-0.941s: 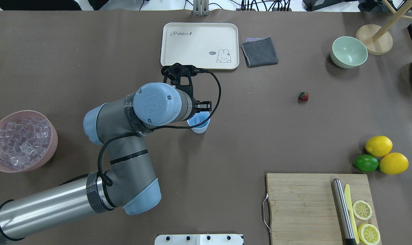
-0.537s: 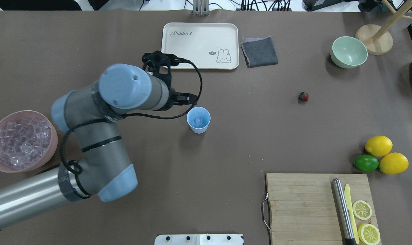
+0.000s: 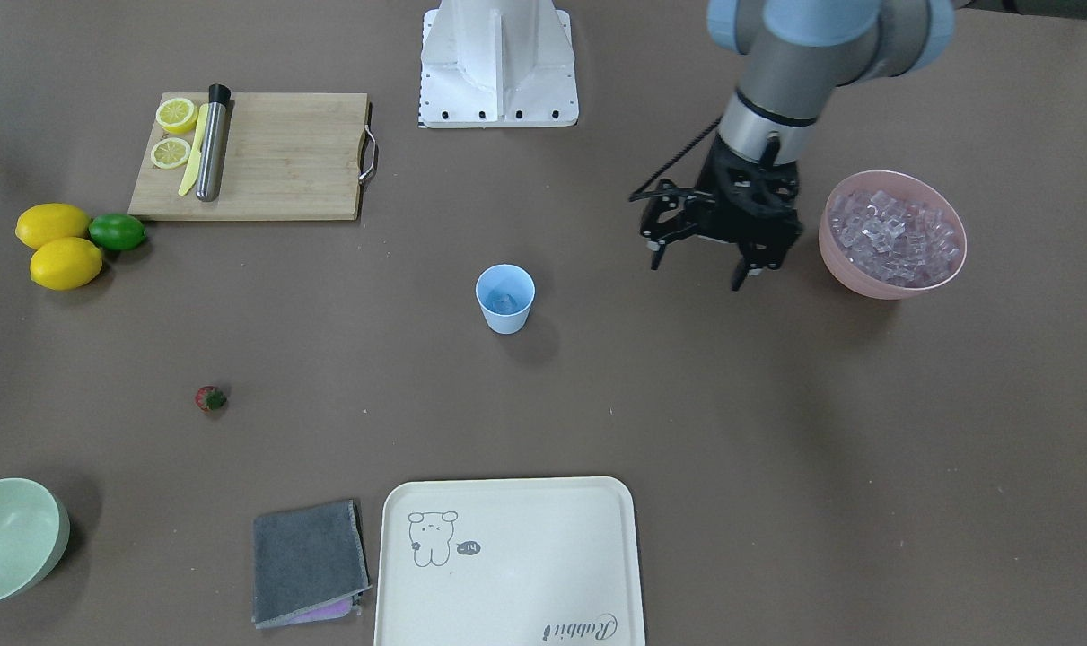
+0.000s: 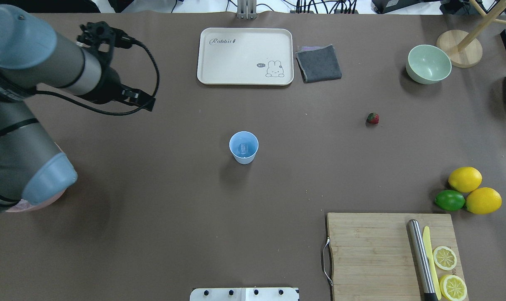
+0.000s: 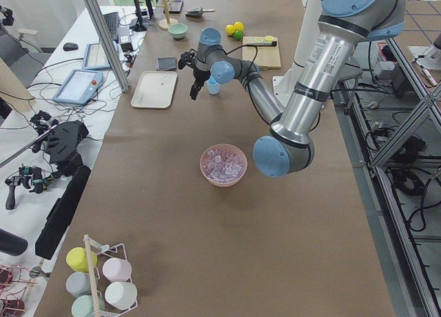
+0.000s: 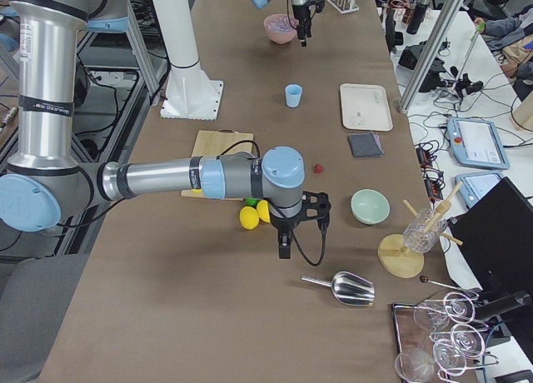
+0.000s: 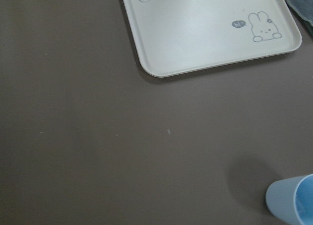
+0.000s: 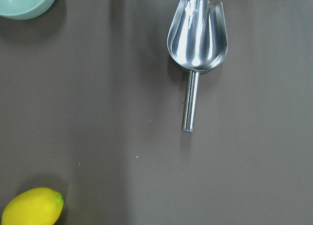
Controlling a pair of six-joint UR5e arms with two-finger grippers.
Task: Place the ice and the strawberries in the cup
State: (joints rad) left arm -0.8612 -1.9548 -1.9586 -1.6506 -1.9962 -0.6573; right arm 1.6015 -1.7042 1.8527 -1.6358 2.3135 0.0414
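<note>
The light blue cup (image 4: 244,147) stands upright mid-table with one clear ice cube (image 4: 244,147) in it. It also shows in the front view (image 3: 505,299) and at the left wrist view's corner (image 7: 293,205). More ice (image 3: 898,229) fills the pink bowl (image 3: 866,280). The strawberry (image 4: 372,118) lies alone on the table, to the cup's right in the overhead view. My left gripper (image 3: 751,276) hangs open and empty above the table, beside the pink bowl and well away from the cup. My right gripper (image 6: 283,248) shows only in the exterior right view, near the lemons. It is open and empty.
A cream tray (image 4: 244,56), a grey cloth (image 4: 318,63) and a pale green bowl (image 4: 428,63) lie at the far side. Two lemons (image 4: 465,179) and a lime (image 4: 449,200) sit beside a cutting board (image 4: 374,251). A metal scoop (image 8: 195,39) lies under the right wrist.
My left arm has swung from over the cup to the overhead view's left, toward the pink bowl. The cup now shows uncovered with an ice cube inside.
</note>
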